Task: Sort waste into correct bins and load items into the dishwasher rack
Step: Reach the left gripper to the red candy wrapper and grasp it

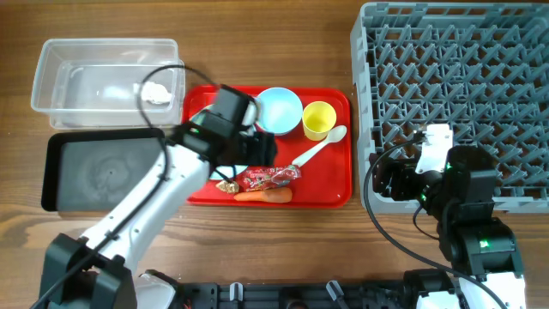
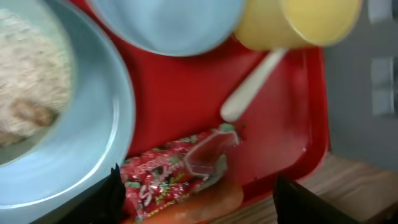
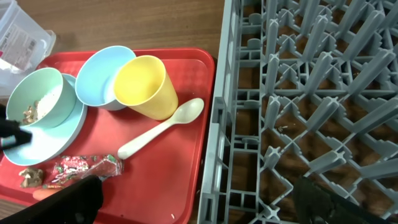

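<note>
Left end effector [image 2: 198, 182] is released: its fingers [image 2: 115, 196] stand wide apart, well above the middle of the red tray [image 1: 334, 176], and grip nothing. The red wrapper [image 2: 165, 180] and the carrot [image 2: 205, 202] lie side by side below them, untouched. Brown scraps [image 3: 30, 177] lie just left of the wrapper. The plate [image 3: 53, 140] sits at the tray's left end and carries the first bowl [image 3: 28, 93], which holds rice crumbs [image 3: 43, 102]. The second bowl [image 3: 99, 71] stands at the tray's far edge, with the yellow cup [image 3: 146, 87] upright and touching it on the right. The spoon [image 3: 163, 127] lies slantwise in front of the cup, its bowl end towards the rack [image 1: 455, 77]. The rack stands on the worktop [image 1: 283, 43] to the right of the tray. Its visible pegs hold no dishes. The clear tub [image 1: 86, 60] sits far left with a crumpled tissue [image 1: 156, 93] in its right end. The black tray [image 1: 103, 172] lies just in front of the tub. Right end effector [image 3: 199, 186] is released, its jaws wide apart over the rack's near-left edge, holding nothing.
</note>
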### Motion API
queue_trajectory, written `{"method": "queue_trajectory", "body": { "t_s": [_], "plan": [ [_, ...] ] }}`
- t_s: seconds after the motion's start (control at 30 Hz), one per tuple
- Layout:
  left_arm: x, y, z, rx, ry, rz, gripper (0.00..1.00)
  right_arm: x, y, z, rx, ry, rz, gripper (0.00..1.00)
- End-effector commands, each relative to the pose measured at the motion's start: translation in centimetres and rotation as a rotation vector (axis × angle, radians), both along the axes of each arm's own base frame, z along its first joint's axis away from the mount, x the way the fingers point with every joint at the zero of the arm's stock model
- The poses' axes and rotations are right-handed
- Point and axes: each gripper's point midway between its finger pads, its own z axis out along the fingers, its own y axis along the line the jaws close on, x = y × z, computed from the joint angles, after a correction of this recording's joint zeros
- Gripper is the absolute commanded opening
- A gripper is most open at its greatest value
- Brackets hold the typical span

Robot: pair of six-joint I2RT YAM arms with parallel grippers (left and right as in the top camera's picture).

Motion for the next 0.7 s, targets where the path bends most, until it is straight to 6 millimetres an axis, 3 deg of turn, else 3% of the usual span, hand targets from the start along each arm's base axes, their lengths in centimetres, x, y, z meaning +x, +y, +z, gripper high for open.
{"method": "queue_trajectory", "body": {
  "t_s": [0.0, 0.13, 0.3, 0.57, 0.6, 0.67],
  "plan": [
    [-1.5, -2.3, -1.2, 0.096, -0.073, -0.273, 0.78, 0.3, 0.3, 1.4, 0.018, -0.031, 0.006, 1.0],
    [-2.2, -4.1, -4.2, 0.166, -0.08, -0.438, 0.78, 0.3, 0.3, 1.4, 0.018, -0.031, 0.006, 1.0],
    [-1.4, -4.6, -7.7, 0.202, -0.057, -0.456, 0.77, 0.3, 0.3, 1.3, 0.019, -0.031, 0.005, 1.0],
    [-1.4, -4.6, -11.3, 0.229, 0.0, -0.462, 0.76, 0.3, 0.3, 1.3, 0.019, -0.03, 0.006, 1.0],
    [-1.4, -4.6, -11.4, 0.232, 0.005, -0.462, 0.74, 0.3, 0.3, 1.3, 0.018, -0.031, 0.006, 1.0],
    [-1.3, -4.4, -11.7, 0.247, 0.006, -0.458, 0.57, 0.3, 0.3, 1.3, 0.018, -0.031, 0.006, 1.0]
  ]
}}
